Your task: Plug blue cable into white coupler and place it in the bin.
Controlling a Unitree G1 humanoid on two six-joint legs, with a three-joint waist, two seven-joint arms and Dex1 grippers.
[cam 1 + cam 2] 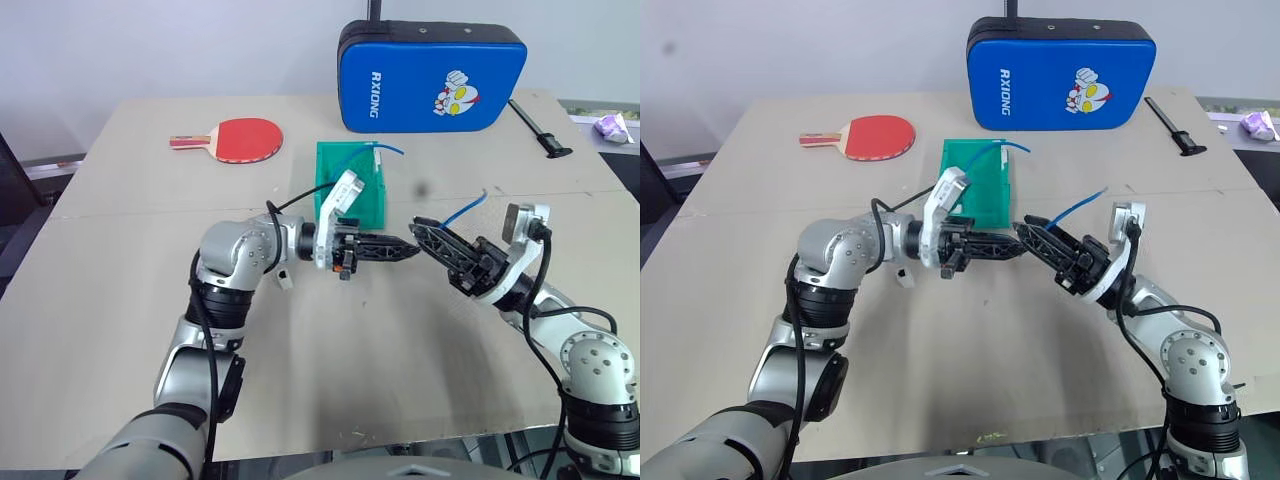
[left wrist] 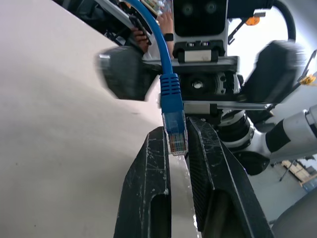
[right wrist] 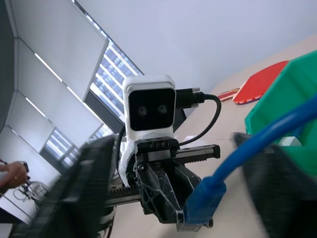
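Note:
The blue cable hangs in the air between my two grippers, over the table in front of the bin. My left gripper points to the right and is shut on the cable's clear plug. My right gripper faces it tip to tip. Its jaws stand apart on either side of the cable without touching it, and the cable's free end rises behind it. A tiny white block, the white coupler as far as I can tell, lies on the table under my left forearm.
The green bin holds another blue cable with a white end. A red paddle lies at the far left, a big blue padded case stands at the back, and a black tool lies at the far right.

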